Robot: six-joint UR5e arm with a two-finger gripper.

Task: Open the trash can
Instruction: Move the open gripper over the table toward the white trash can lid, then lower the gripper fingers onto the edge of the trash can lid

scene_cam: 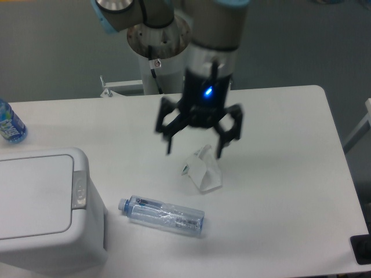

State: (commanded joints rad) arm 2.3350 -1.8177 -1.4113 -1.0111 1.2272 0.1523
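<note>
The trash can (pixel 40 208) is a large white bin at the lower left, its flat lid down and a grey button strip (pixel 79 189) along the lid's right edge. My gripper (pixel 196 152) hangs open over the middle of the table, well to the right of the can. Its two dark fingers (pixel 168 138) point down and nothing is between them. It hovers just above a crumpled clear wrapper (pixel 202 169).
A clear plastic bottle (pixel 164 216) with a blue cap lies on its side just right of the can. Another blue-labelled bottle (pixel 10 124) stands at the left edge. The arm's base column (pixel 159 40) rises behind the table's far edge.
</note>
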